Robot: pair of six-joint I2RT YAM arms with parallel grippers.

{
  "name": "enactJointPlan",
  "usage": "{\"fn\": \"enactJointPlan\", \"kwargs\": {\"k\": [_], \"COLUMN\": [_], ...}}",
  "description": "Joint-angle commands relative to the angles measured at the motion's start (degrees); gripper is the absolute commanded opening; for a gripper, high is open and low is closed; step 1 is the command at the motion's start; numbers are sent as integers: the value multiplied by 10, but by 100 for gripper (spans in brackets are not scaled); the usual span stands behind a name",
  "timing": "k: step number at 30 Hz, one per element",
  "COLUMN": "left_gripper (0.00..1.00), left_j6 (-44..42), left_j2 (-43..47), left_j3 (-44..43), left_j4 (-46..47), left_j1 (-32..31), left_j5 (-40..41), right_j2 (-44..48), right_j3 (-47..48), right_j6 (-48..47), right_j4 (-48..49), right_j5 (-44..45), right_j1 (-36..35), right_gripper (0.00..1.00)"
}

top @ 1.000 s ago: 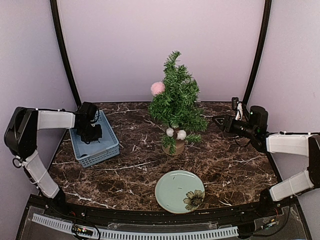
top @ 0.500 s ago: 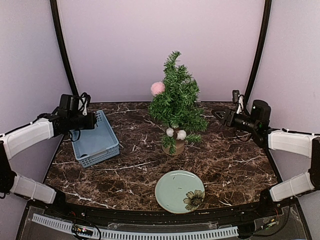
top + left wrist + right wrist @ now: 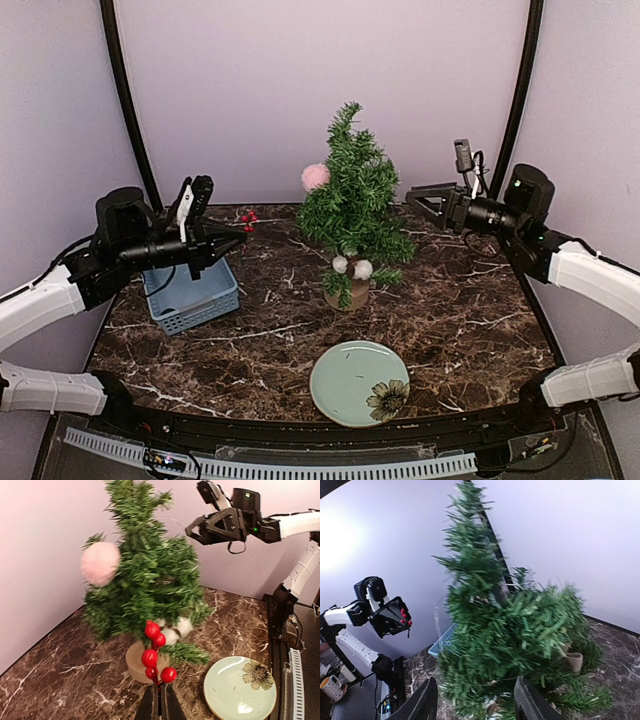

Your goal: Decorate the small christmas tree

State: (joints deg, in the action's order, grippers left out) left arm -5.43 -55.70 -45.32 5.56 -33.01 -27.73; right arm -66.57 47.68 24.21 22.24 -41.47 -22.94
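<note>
Table (image 3: 460,320): dark brown marble with white veins; everything below stands on it or hangs over it.
Left arm (image 3: 40,300): comes in from the left edge, with the forearm lifted off the table and about level. It reaches right, over the basket and toward the tree.
Right arm (image 3: 590,275): comes in from the right edge, with the elbow low and the forearm rising toward the back. The wrist is level and points left at the tree's upper half.
Tree (image 3: 355,200): upright on its wood stump (image 3: 357,293) at the middle of the table, toward the back wall, between the two grippers.
Basket (image 3: 195,300): light blue and slatted, at the left of the table, partly beneath the left wrist.
Plate (image 3: 350,385): pale green with a dark flower on its rim, near the front edge and in front of the tree.
Left gripper (image 3: 235,238): fingers pressed together on the stem of the berries, in the air to the left of the tree and apart from it.
Right gripper (image 3: 412,197): fingers apart and holding nothing, close beside the right-hand branches high on the tree. Whether it touches them cannot be told.
Pink ball (image 3: 315,177): fluffy, sitting in the upper left branches.
Berries (image 3: 155,650): a sprig of red beads standing up from the left fingertips.
White balls (image 3: 352,267): two, low on the tree just above the stump.
</note>
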Motion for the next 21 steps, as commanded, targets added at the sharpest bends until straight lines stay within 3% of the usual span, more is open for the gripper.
{"fn": "enactJointPlan", "kwargs": {"k": [1, 9, 21], "left_gripper": [0, 0, 0], "left_j6": [-53, -43, -47], "left_j2": [-32, -129, -205], "left_j3": [-35, -73, -116], "left_j4": [14, 93, 118], "left_j1": [-50, -129, -185], "left_j5": [-59, -117, -123], "right_j2": [21, -4, -60], "right_j3": [43, 93, 143], "right_j6": [-37, -99, -150], "right_j4": [-40, -113, -187], "right_j5": [-34, -90, -54], "right_j1": [-36, -123, -207], "right_gripper": [53, 54, 51]}}
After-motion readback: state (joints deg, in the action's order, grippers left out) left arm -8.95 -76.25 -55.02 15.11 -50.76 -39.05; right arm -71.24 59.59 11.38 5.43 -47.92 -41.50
